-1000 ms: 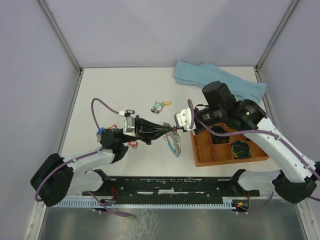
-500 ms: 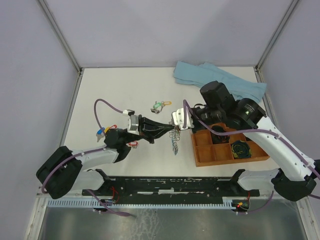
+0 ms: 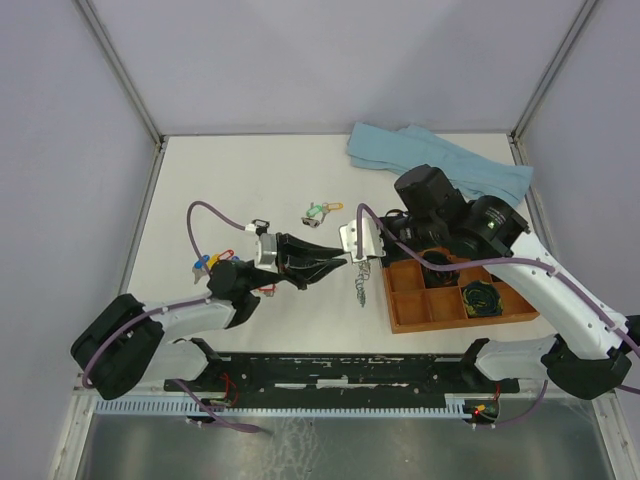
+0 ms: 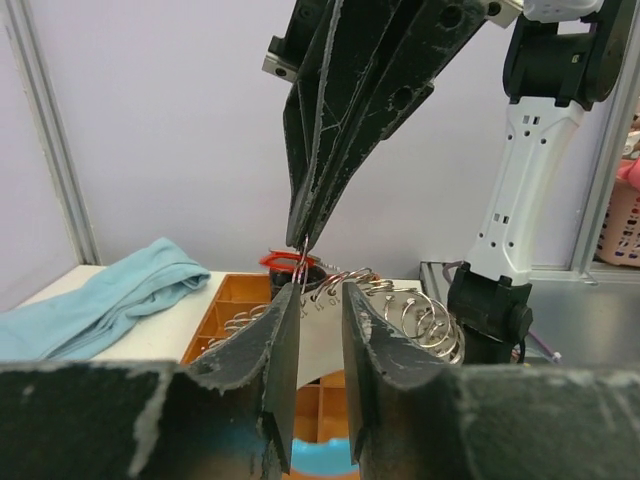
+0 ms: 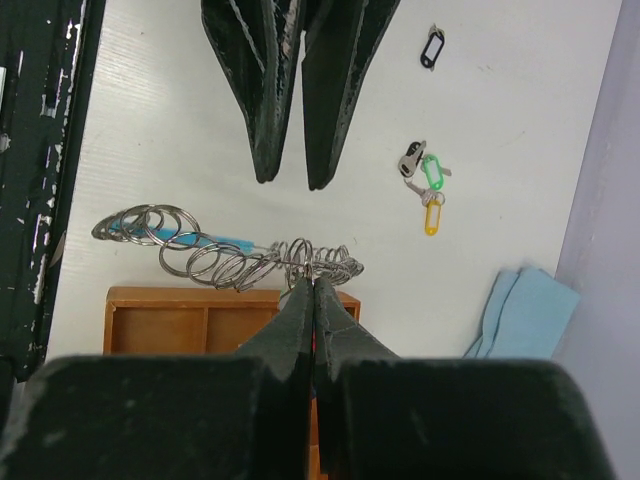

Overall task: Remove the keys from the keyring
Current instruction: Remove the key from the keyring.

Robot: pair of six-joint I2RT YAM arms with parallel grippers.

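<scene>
So the keyring (image 5: 215,243) is pinched by the right gripper (image 5: 313,288), which is squeezed tight on the bunched silver rings at one end. From there the rest of the loop is strung out sideways, with the light-blue arc in the middle of it and a cluster of bigger rings at the far end. In the top view it is seen dangling just below the right gripper's tips, beside the near-left corner of the wooden tray (image 3: 400,322); whether its low end touches the table (image 3: 200,180) can't be told. The left gripper (image 4: 320,292) is parked right in front of the pinch point with a clear gap between its fingers, and nothing is held in it. A pair of keys (image 3: 322,211) with green and yellow tags is lying loose on the table, a bit beyond both grippers. A small black tag frame (image 3: 260,224) is sitting further left. A blue cloth (image 3: 440,160) is crumpled at the far right corner.
</scene>
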